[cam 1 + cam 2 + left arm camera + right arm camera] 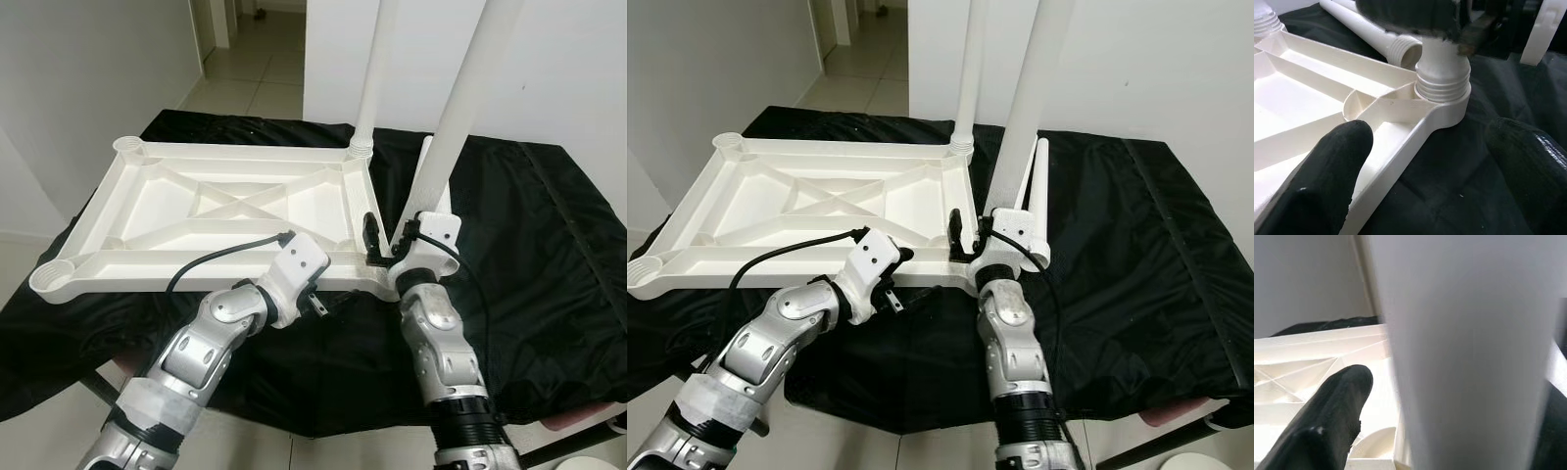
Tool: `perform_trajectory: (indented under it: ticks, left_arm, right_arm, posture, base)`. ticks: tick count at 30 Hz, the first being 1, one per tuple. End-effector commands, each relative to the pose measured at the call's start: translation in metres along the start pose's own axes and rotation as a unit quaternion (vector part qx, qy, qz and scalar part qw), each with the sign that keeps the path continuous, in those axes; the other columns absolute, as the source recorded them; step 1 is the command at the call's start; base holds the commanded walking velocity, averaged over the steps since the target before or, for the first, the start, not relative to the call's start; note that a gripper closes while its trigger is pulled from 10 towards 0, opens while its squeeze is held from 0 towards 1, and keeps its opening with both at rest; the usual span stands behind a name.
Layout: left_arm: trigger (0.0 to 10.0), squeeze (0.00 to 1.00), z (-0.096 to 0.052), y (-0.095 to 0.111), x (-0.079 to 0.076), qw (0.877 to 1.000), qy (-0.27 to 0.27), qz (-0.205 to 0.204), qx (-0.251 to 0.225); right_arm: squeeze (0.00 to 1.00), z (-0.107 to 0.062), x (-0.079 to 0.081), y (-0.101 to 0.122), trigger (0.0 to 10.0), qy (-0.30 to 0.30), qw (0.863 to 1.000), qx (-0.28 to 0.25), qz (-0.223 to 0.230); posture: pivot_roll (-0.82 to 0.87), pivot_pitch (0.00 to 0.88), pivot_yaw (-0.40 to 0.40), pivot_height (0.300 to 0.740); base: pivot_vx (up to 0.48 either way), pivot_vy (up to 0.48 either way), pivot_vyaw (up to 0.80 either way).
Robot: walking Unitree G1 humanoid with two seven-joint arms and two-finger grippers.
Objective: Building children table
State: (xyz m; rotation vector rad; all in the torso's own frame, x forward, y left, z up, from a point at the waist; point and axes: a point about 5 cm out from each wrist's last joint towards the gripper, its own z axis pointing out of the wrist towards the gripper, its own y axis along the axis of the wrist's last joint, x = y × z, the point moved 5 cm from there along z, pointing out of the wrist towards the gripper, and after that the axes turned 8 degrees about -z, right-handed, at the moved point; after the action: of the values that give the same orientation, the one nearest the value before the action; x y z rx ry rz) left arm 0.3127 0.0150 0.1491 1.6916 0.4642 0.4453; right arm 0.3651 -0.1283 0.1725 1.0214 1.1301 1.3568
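A white plastic tabletop [157, 257] lies upside down on a surface covered with black cloth [529, 255]. Two white legs stand upright in its right corners, the far leg [374, 69] and the near leg [468, 98]. My right gripper [397, 240] is at the near leg's base, open, with a finger on either side; in the right wrist view a narrow gap shows between one finger [1327, 426] and the leg [1464, 357]. My left gripper [1430, 147] is open at the front rim, one finger [1327, 186] over the rim, the other over cloth, facing the threaded socket [1442, 85].
A loose leg [1039, 176] lies on the cloth behind the near corner. The two left corner sockets [127, 145] [49, 277] are empty. White walls flank a tiled hallway [255, 59] beyond. The cloth drops off at the front edge near my arms.
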Motion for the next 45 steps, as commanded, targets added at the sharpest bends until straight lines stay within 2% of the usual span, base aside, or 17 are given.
perform_trajectory:
  ticks: [1, 5, 9, 12, 15, 21, 27, 28, 29, 30, 31, 32, 36, 41, 43, 44, 45]
  left_arm:
    - [10.0, 0.0, -0.004, -0.002, 0.001, 1.0, 0.002, 0.001, 0.007]
    - [10.0, 0.0, -0.006, -0.003, 0.0, 1.0, 0.003, -0.003, 0.009]
    - [10.0, 0.0, -0.007, -0.004, -0.002, 1.0, 0.003, -0.002, 0.011]
    - [10.0, 0.0, -0.008, -0.004, -0.003, 1.0, 0.003, -0.002, 0.012]
    - [10.0, 0.0, -0.01, -0.004, -0.004, 1.0, 0.004, -0.005, 0.014]
    - [10.0, 0.0, -0.008, -0.001, -0.007, 1.0, -0.002, -0.005, 0.012]
    - [10.0, 0.0, -0.002, 0.003, -0.013, 0.999, -0.027, 0.015, 0.014]
    - [10.0, 0.0, -0.001, 0.005, -0.015, 0.999, -0.032, 0.018, 0.013]
    - [10.0, 0.0, -0.001, 0.005, -0.015, 0.999, -0.032, 0.018, 0.013]
    - [10.0, 0.0, 0.0, 0.006, -0.016, 0.999, -0.037, 0.021, 0.012]
    - [10.0, 0.0, 0.001, 0.007, -0.017, 0.999, -0.039, 0.022, 0.012]
    - [10.0, 0.0, 0.002, 0.009, -0.019, 0.999, -0.044, 0.026, 0.012]
    - [10.0, 0.0, 0.005, 0.012, -0.022, 0.998, -0.051, 0.032, 0.01]
    - [10.0, 0.0, 0.007, 0.016, -0.02, 0.998, -0.051, 0.035, 0.008]
    - [10.0, 0.0, 0.01, 0.017, -0.016, 0.998, -0.047, 0.04, 0.006]
    - [10.0, 0.0, 0.01, 0.018, -0.015, 0.998, -0.045, 0.041, 0.006]
    - [10.0, 0.0, 0.011, 0.018, -0.015, 0.998, -0.044, 0.042, 0.006]
  right_arm:
    - [0.0, -0.001, -0.002, -0.001, 10.0, 0.013, 1.0, 0.001, 0.003]
    - [0.0, -0.001, -0.005, -0.006, 10.0, 0.063, 0.998, 0.013, -0.013]
    - [0.0, -0.003, -0.011, -0.007, 10.0, 0.072, 0.997, 0.012, -0.02]
    - [0.0, -0.006, -0.008, -0.008, 10.0, 0.094, 0.995, 0.014, -0.019]
    - [0.0, -0.012, 0.003, -0.014, 10.0, 0.164, 0.986, 0.022, -0.032]
    - [0.0, -0.01, 0.005, -0.02, 10.0, 0.213, 0.975, 0.031, -0.049]
    - [0.0, 0.0, 0.002, -0.021, 10.0, 0.252, 0.964, 0.033, -0.074]
    - [0.0, 0.001, 0.001, -0.022, 6.2, 0.261, 0.962, 0.035, -0.076]
    - [0.0, 0.001, 0.001, -0.022, 6.2, 0.261, 0.962, 0.035, -0.076]
    - [0.0, 0.003, -0.001, -0.023, 4.2, 0.266, 0.96, 0.04, -0.08]
    - [0.0, 0.003, -0.002, -0.024, 4.2, 0.268, 0.959, 0.043, -0.081]
    - [0.0, 0.004, -0.005, -0.026, 0.0, 0.268, 0.959, 0.049, -0.085]
    - [0.0, 0.004, -0.011, -0.03, 0.0, 0.267, 0.958, 0.057, -0.082]
    - [0.0, -0.002, -0.011, -0.032, 0.0, 0.265, 0.96, 0.056, -0.076]
    - [0.0, -0.004, -0.009, -0.032, 0.4, 0.259, 0.962, 0.054, -0.074]
    - [0.0, -0.005, -0.008, -0.032, 5.0, 0.256, 0.962, 0.053, -0.073]
    - [0.0, -0.005, -0.007, -0.032, 5.0, 0.255, 0.963, 0.051, -0.073]
  posture:
    - [0.03, 0.0, -0.009, 0.74]
    - [0.04, 0.0, -0.015, 0.74]
    - [0.05, 0.0, -0.022, 0.74]
    - [0.05, 0.0, -0.022, 0.74]
    - [0.05, 0.0, -0.019, 0.74]
    - [0.05, 0.0, -0.027, 0.74]
    - [0.05, 0.022, -0.031, 0.74]
    - [0.05, 0.024, -0.03, 0.74]
    - [0.05, 0.024, -0.03, 0.74]
    - [0.05, 0.027, -0.03, 0.74]
    - [0.05, 0.027, -0.03, 0.74]
    - [0.05, 0.033, -0.029, 0.74]
    - [0.05, 0.038, -0.029, 0.74]
    - [0.04, 0.039, -0.03, 0.74]
    - [0.03, 0.04, -0.03, 0.74]
    - [0.03, 0.039, -0.031, 0.74]
    - [0.03, 0.039, -0.031, 0.74]
  base:
    - [0.0, 0.0, 0.0]
    - [0.0, 0.0, 0.0]
    - [0.0, 0.0, 0.0]
    - [0.0, 0.0, 0.0]
    - [0.0, 0.0, 0.0]
    - [0.0, 0.0, 0.0]
    - [0.0, 0.0, 0.0]
    - [0.0, 0.0, 0.0]
    - [0.0, 0.0, 0.0]
    - [0.0, 0.0, 0.0]
    - [0.0, 0.0, 0.0]
    - [0.0, 0.0, 0.0]
    - [0.0, 0.0, 0.0]
    - [0.0, 0.0, 0.0]
    - [0.0, 0.0, 0.0]
    - [0.0, 0.0, 0.0]
    - [0.0, 0.0, 0.0]
